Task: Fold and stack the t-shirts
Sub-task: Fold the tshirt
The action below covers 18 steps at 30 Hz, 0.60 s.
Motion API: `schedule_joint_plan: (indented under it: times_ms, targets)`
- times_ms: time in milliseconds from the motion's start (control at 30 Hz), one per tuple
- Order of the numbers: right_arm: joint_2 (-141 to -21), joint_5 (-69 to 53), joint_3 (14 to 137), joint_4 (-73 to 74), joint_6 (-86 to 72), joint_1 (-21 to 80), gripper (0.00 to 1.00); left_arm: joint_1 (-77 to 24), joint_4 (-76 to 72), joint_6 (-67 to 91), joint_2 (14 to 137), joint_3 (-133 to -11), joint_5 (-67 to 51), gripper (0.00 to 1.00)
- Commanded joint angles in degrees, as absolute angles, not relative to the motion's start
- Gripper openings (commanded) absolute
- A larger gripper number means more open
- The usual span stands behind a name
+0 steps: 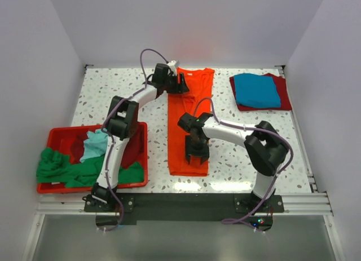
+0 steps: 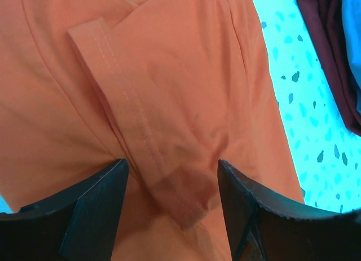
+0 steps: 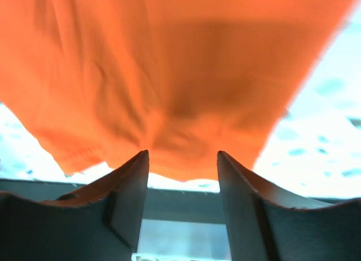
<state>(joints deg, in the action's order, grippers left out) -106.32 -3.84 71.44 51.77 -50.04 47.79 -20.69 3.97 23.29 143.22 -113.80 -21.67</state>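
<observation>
1. at the near left, the red bin (image 1: 56, 131) holds unfolded t-shirts: the green shirt (image 1: 56, 168) spilling over its rim, the teal shirt (image 1: 95, 145) and a dark red shirt (image 1: 132, 151).
2. the right gripper (image 3: 183, 159) sits at the near hem of the orange t-shirt (image 1: 176, 131). its jaws stand apart, with puckered cloth between them, and nothing looks clamped.
3. the step in hand looks like the crosswise fold of this strip. to do it well, the right jaws should bite through every layer at the hem. they should then lift low and travel straight along the strip so the side edges stay lined up.
4. the orange t-shirt lies mid-table (image 1: 237, 159), already folded into a narrow strip. its long axis runs near to far, with the hem toward the arm bases and the wider shoulder end pointing away.
5. at that far end, the left gripper (image 2: 172, 171) has its jaws parted astride the folded-in sleeve (image 2: 113, 75) and is not closed on it. pinning this end flat would probably keep the sleeve tucked.
6. far right, well apart from the strip, the blue shirt (image 1: 256, 91) lies folded on a folded dark red one (image 1: 285, 97). that is likely where this shirt goes next.
</observation>
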Motion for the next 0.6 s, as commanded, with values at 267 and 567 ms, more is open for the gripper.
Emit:
schedule_joint_plan:
  times_ms: [267,567]
  targets:
    - [-93.17,2.20,63.64,57.23,-47.02,47.64,0.57,-26.62,9.48,21.28,113.15,-92.33,-9.86,0.70]
    - [-94.48,0.80,61.35,50.98,-44.12,47.55,0.53,-30.67,20.03,21.01,98.36,-72.35,-4.85,0.68]
